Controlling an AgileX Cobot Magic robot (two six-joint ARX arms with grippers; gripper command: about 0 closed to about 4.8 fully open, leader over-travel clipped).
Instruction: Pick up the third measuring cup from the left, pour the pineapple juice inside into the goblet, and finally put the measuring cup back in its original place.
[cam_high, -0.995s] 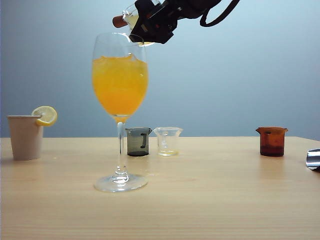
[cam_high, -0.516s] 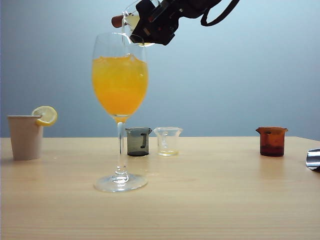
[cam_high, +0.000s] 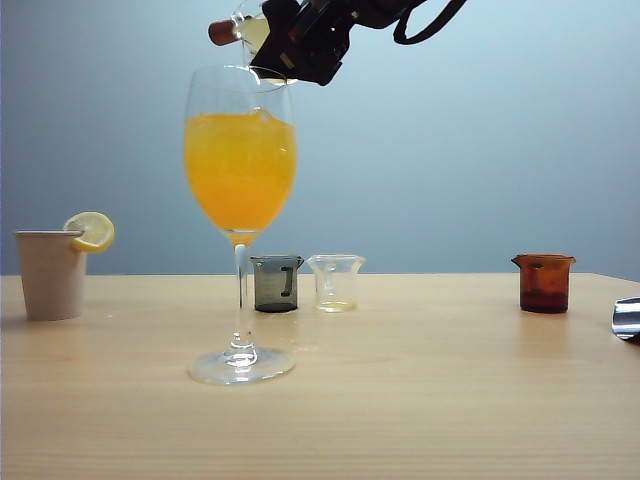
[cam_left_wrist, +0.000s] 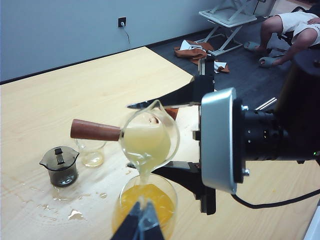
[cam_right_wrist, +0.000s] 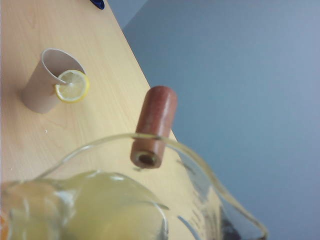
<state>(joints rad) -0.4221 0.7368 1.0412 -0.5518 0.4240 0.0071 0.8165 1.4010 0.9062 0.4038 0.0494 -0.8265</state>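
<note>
Tipping measuring cup (cam_left_wrist: 147, 137) over goblet (cam_high: 240, 200), right pincer (cam_left_wrist: 172, 135) grips.

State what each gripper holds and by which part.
Right gripper clamps the measuring cup by its body. Left gripper holds nothing.

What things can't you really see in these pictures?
- Left gripper: left wrist view, cut off by the picture's edge; open or shut unclear.
- Right gripper: exterior view, its fingers merge into one dark shape around the measuring cup.
- Goblet: left wrist view, stem and foot hidden beneath its bowl.
- Shiny object: exterior view, cut off by the edge.
</note>
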